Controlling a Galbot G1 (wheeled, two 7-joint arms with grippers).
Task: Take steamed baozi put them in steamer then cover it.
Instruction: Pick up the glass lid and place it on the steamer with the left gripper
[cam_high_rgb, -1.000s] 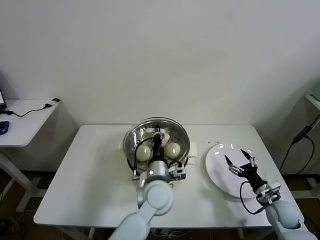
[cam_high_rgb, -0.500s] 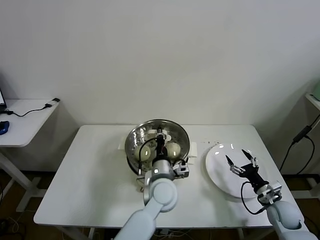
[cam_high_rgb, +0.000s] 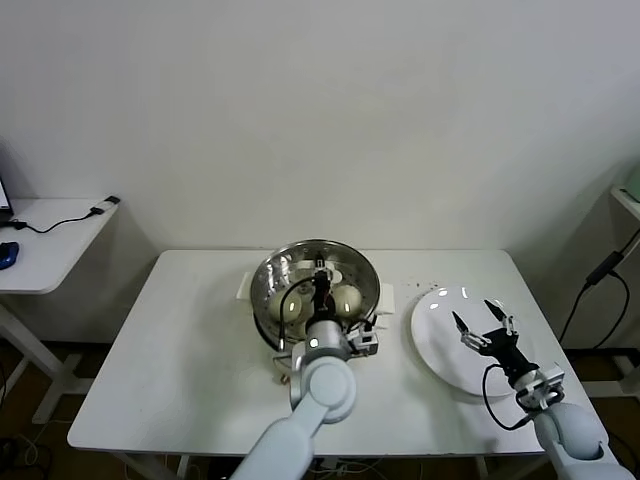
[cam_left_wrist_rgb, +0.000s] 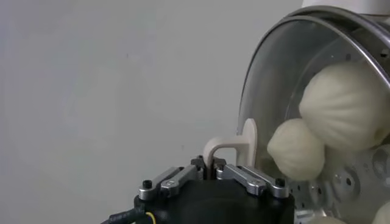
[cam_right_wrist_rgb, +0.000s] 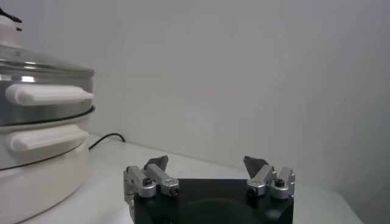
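Buns: cream-white buns (cam_high_rgb: 292, 307) are sitting inside the steamer, showing through the glass; two (cam_left_wrist_rgb: 346, 107) are showing clearly through the lid in the left wrist view, one beside the other, with the edge of another at the picture's corner.
Steamer: the shiny steel pot (cam_high_rgb: 270, 320) is standing at the middle of the white table (cam_high_rgb: 170, 350), toward its back edge; in the right wrist view its white base (cam_right_wrist_rgb: 30, 173) and white side handles (cam_right_wrist_rgb: 49, 94) are showing, stacked one above the other.
Lid: the glass lid (cam_high_rgb: 350, 265) with its metal rim is lying on top of the pot, covering it; from the right wrist view its rim is sitting level on the pot's edge.
Lid handle: the white handle (cam_left_wrist_rgb: 234, 146) is rising from the lid's centre, and its loop is sitting between the left fingers.
Left gripper: the left gripper (cam_high_rgb: 321, 281) is reaching over the centre of the lid, its fingers (cam_left_wrist_rgb: 247, 177) pressed together on the white handle.
Right gripper: the right gripper (cam_high_rgb: 479, 322) is hanging just over the white plate (cam_high_rgb: 435, 345), well apart from the pot, with its fingers (cam_right_wrist_rgb: 155, 172) spread wide and holding nothing.
Plate: the flat white plate is lying on the table to the right of the steamer, near it but not touching.
Side desk: a second white desk (cam_high_rgb: 45, 250) is standing off to the left, carrying a dark cable (cam_high_rgb: 70, 220).
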